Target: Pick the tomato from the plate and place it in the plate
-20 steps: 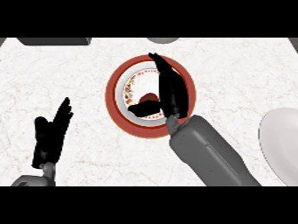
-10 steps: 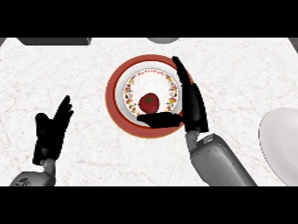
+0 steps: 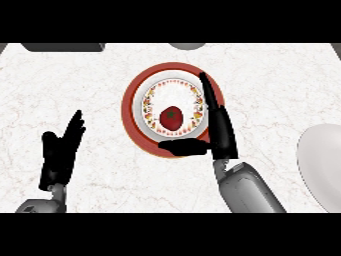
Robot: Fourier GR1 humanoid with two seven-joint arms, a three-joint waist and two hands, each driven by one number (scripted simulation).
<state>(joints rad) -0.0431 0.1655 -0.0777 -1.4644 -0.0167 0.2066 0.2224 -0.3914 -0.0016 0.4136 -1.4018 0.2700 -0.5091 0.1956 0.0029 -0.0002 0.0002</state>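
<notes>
white marble counter point(image 3: 92, 75), red-rimmed plate point(image 3: 132, 95), tomato point(image 3: 171, 117)

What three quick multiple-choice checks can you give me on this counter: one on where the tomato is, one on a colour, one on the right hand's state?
1. Where is the tomato?
A. On the red-rimmed plate
B. On the white plate
C. In the right hand

2. What colour is the plate at the right edge?
A. Red
B. White
C. Black

3. What is the right hand doing?
A. Curled round the tomato
B. Open beside the tomato
C. Resting on the white plate

Answers:
1 A, the tomato sits at that plate's middle.
2 B, it is plain white.
3 B, its fingers lie straight along the tomato's right, thumb below it.
</notes>
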